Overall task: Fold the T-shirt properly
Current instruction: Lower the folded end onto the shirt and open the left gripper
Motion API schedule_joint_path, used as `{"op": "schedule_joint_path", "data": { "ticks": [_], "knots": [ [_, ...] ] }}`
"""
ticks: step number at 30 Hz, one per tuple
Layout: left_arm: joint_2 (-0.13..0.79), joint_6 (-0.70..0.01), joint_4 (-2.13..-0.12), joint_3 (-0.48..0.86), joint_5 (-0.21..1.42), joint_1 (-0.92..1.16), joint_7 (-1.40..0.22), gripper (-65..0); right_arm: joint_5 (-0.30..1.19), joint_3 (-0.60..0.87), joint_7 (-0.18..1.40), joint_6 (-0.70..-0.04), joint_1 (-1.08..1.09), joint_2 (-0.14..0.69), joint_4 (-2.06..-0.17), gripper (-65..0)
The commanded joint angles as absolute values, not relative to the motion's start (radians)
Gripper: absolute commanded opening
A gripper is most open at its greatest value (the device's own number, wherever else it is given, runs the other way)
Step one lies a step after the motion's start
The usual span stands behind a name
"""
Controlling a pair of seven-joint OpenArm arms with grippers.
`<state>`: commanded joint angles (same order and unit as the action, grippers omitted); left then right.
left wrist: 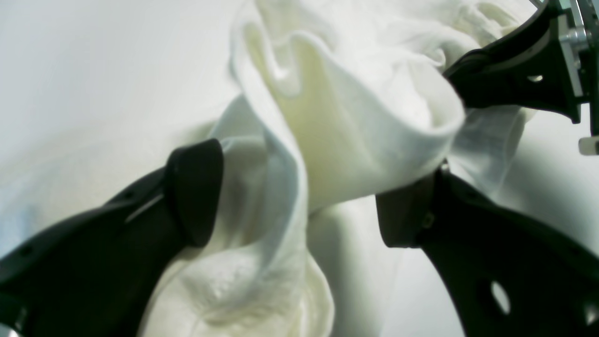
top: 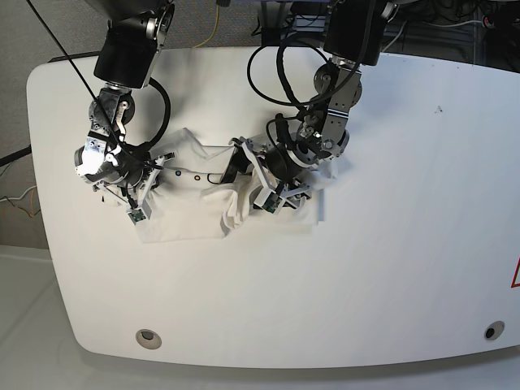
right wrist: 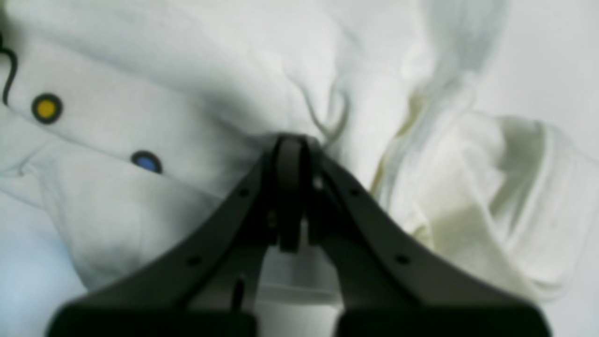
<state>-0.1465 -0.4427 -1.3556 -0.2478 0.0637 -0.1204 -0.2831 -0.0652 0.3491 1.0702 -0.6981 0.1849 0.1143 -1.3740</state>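
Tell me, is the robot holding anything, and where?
The right tool pinches a fold of the T-shirt near its printed dots. The left tool is open around bunched cloth.

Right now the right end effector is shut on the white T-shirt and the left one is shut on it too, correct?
Not quite. The right end effector is shut on the T-shirt, as the right wrist view shows. But the left end effector is open: in the left wrist view its fingers stand well apart, with a bunched fold of cloth between them.
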Motion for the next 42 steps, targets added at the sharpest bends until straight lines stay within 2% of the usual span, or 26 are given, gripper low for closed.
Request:
{"op": "schedule_joint_path", "data": {
  "ticks": [9,21,37,42],
  "knots": [
    [-0.11,-0.443,-1.442,-0.291,0.062,-0.14,-0.291,-19.2,-0.065,0.349,1.07,-0.698,0.183,0.114,-1.374,-63.4],
    [-0.11,-0.441,-1.544,-0.312,0.064,-0.153,-0.381,-19.2,-0.065,0.349,1.07,-0.698,0.183,0.114,-1.374,-63.4],
    [-0.105,-0.441,-1.552,-0.312,0.064,-0.147,-0.386,-19.3,-0.067,0.349,1.07,-0.698,0.183,0.114,-1.374,-63.4],
    [-0.041,-0.441,-1.552,-0.308,0.065,-0.142,-0.418,-19.3,-0.067,0.349,1.07,-0.698,0.183,0.114,-1.374,-63.4]
  ]
}}
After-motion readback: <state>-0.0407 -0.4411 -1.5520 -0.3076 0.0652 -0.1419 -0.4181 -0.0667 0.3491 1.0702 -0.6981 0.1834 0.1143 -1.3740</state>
